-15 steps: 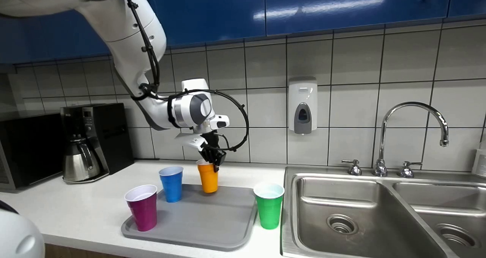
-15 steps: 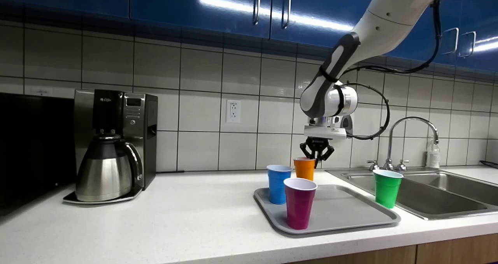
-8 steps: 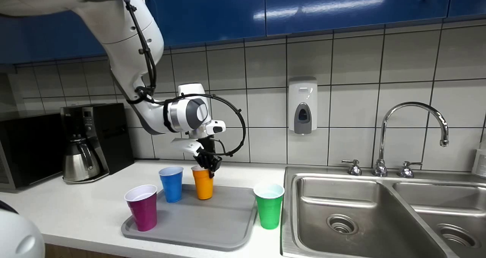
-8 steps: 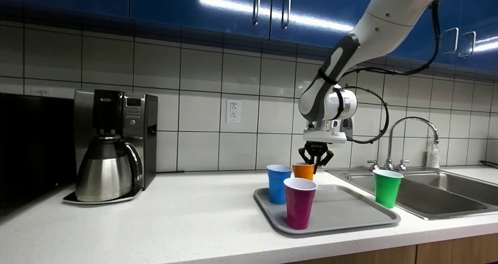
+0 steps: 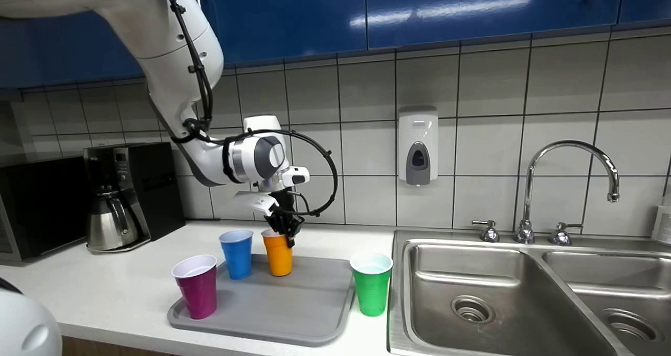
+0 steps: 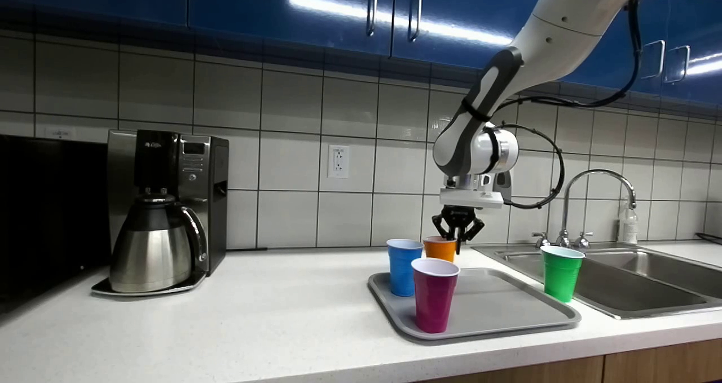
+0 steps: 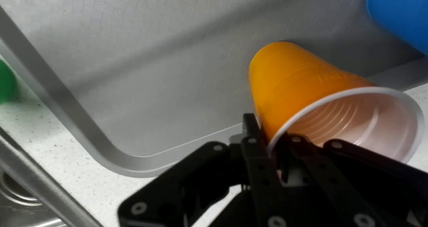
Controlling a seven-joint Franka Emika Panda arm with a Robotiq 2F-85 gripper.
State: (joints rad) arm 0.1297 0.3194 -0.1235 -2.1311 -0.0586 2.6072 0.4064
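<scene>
We make out a pale logo on the dark front of the coffee maker (image 6: 194, 194) in an exterior view, but its letters are too small for us to read, as is the print around its buttons. The outlet (image 6: 338, 161) on the wall (image 6: 287, 219) carries tiny marks, and the bottle (image 6: 628, 225) behind the sink (image 5: 397, 293) wears a pale label; we cannot read either. On the dispenser (image 5: 418, 146) we see a faint mark near the top, also illegible. The gripper (image 7: 269, 133) pinches the orange cup (image 7: 294, 80) at its rim — in the wrist view one finger is inside the cup and one outside, so only a strip of wall lies between the jaws. The cup leans a little, its base at the tray (image 7: 150, 103) near a long edge; whether it touches there we cannot tell. On the tray we also find two upright cups: the blue cup (image 6: 404, 267), near the orange one, and the purple cup (image 6: 434, 298), farther from the jaws. The green cup (image 6: 562, 273) stands on the counter (image 6: 282, 315), between tray and sink.
</scene>
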